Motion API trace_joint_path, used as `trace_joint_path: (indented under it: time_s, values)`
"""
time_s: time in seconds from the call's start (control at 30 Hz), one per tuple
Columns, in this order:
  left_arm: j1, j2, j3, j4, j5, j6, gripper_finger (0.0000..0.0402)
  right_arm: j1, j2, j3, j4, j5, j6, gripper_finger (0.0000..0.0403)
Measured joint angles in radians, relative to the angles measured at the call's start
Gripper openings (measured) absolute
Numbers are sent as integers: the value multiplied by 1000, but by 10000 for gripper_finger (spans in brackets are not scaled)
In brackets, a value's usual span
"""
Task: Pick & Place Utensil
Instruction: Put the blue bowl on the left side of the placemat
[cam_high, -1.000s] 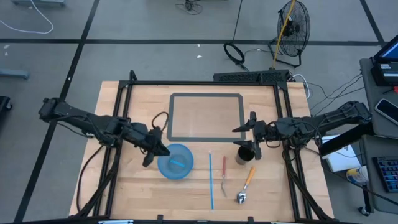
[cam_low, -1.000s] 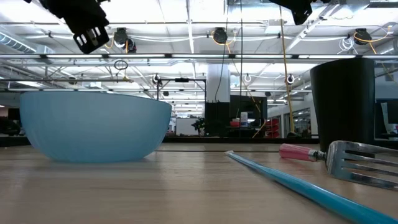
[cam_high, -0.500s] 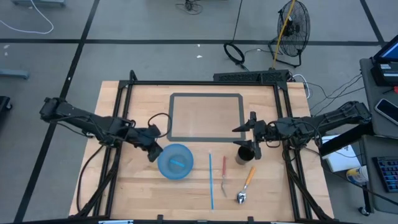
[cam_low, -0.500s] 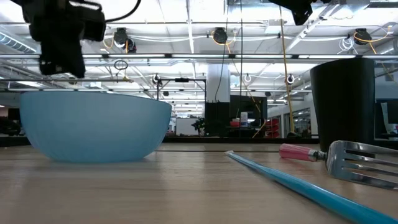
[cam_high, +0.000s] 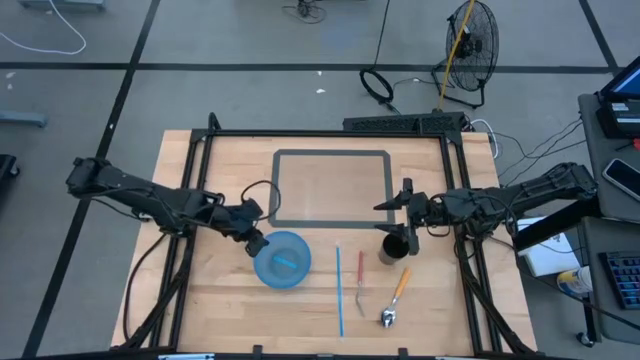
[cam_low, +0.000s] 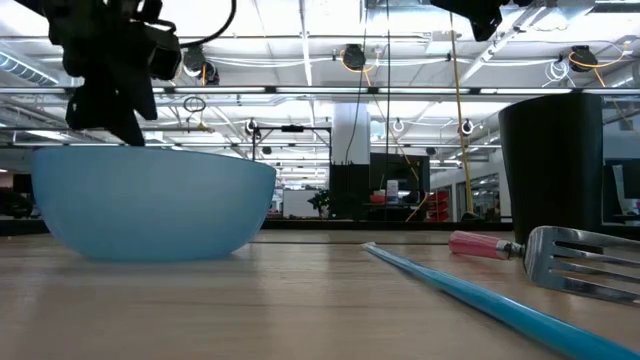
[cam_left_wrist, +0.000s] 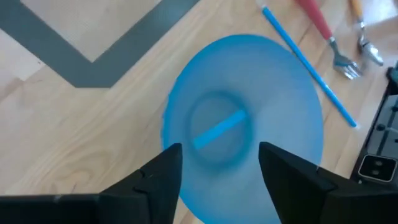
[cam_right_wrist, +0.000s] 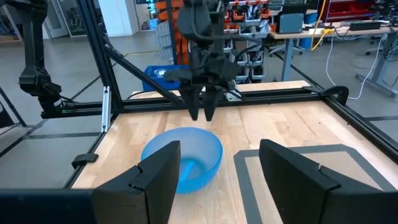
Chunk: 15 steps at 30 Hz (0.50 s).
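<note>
A blue bowl (cam_high: 282, 260) stands on the wooden table, and a short blue utensil (cam_left_wrist: 217, 129) lies flat on its bottom. My left gripper (cam_high: 255, 243) hangs just above the bowl's left rim, slanting down. It is open with nothing between its fingers (cam_left_wrist: 217, 168), and it shows dark above the bowl (cam_low: 110, 110) in the low view. My right gripper (cam_high: 405, 215) waits level above a black cup (cam_high: 392, 248), open and holding nothing (cam_right_wrist: 217, 168).
On the table right of the bowl lie a long blue stick (cam_high: 339, 290), a red-handled fork (cam_high: 361, 280) and an orange-handled spoon (cam_high: 396, 297). A grey taped rectangle (cam_high: 332, 188) marks the table's far middle. A black frame (cam_high: 210, 140) runs around the table.
My left gripper has sunk toward the bowl's left rim, shifted a little toward the bowl and rolled about its own pointing line. The bowl, the utensil in it and my right arm have kept still.
</note>
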Motion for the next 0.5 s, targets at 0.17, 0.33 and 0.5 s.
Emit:
trace_joint_path:
  time_s: [0.17,0.33,0.5]
  values:
    - [19,66,0,3,29,10,225,0,0,0,0,0,6,215]
    - [23,104,0,2,30,15,211,0,0,0,0,0,7,215]
    - [22,116,0,0,30,25,195,0,0,0,0,0,7,215]
